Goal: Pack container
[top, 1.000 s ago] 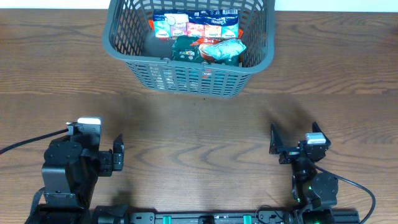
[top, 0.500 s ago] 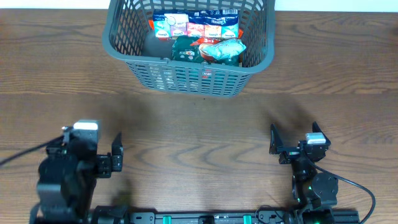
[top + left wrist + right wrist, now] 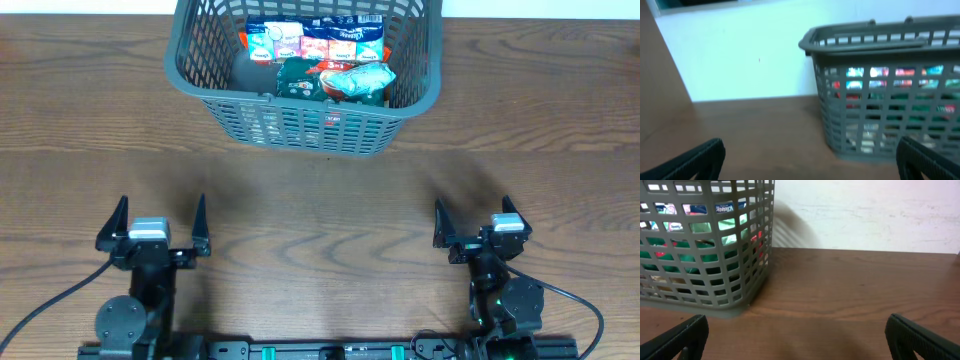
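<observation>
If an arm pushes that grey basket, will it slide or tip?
Probably slides: the basket is wide, sits flat, and the snack packs lie low inside. Its slotted plastic walls may flex slightly where pushed. It is likely light for its size.

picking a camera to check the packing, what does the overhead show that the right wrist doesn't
Only the overhead: the left pincer, open, and the snack packs seen from above in the basket. Both: the white wall behind the table, the basket, packs inside it, the table, and the open right pincer.
</observation>
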Robot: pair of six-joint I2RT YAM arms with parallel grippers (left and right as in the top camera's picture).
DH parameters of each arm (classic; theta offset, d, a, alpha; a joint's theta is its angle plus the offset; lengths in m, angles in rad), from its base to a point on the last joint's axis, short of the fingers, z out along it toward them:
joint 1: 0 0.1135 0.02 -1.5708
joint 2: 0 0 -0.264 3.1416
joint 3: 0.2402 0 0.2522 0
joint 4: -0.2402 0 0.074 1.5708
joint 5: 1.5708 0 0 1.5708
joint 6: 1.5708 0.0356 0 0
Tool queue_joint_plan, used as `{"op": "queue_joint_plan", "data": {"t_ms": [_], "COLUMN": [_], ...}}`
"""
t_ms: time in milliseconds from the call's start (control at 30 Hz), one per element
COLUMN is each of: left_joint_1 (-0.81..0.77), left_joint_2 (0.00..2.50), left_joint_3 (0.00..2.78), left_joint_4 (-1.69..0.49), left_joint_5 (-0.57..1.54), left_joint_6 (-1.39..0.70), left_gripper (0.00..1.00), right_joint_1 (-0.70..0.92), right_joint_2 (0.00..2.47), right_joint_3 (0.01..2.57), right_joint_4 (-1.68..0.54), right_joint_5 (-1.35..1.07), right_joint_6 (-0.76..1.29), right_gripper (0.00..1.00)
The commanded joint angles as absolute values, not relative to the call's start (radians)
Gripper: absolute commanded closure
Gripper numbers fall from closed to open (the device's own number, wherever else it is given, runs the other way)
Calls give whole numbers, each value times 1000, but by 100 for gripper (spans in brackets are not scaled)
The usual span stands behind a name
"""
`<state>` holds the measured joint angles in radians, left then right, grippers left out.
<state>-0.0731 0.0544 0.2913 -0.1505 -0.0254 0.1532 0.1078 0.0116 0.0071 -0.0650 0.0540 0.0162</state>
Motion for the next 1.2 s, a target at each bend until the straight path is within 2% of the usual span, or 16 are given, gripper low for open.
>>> {"op": "queue_joint_plan", "data": {"t_ms": [0, 133, 467, 733, 1167], "left_joint_1": [-72, -72, -68, -68, -68], "left_joint_2": [13, 2, 2, 2, 4], "left_joint_3": [202, 123, 12, 4, 4], "left_joint_4": [-27, 76, 85, -71, -64], "left_joint_5": [-15, -8, -8, 51, 90], "left_joint_6": [137, 136, 133, 126, 130], "left_gripper": [1, 1, 1, 1, 1], "right_joint_1": [99, 99, 99, 99, 99], "right_joint_2": [7, 7, 7, 7, 7], "right_joint_3": [6, 6, 6, 6, 6], "right_joint_4": [-70, -69, -69, -69, -70], "right_joint_5": [67, 67, 67, 67, 67], "right_joint_6": [33, 33, 33, 33, 33], "right_gripper": [1, 1, 1, 1, 1]}}
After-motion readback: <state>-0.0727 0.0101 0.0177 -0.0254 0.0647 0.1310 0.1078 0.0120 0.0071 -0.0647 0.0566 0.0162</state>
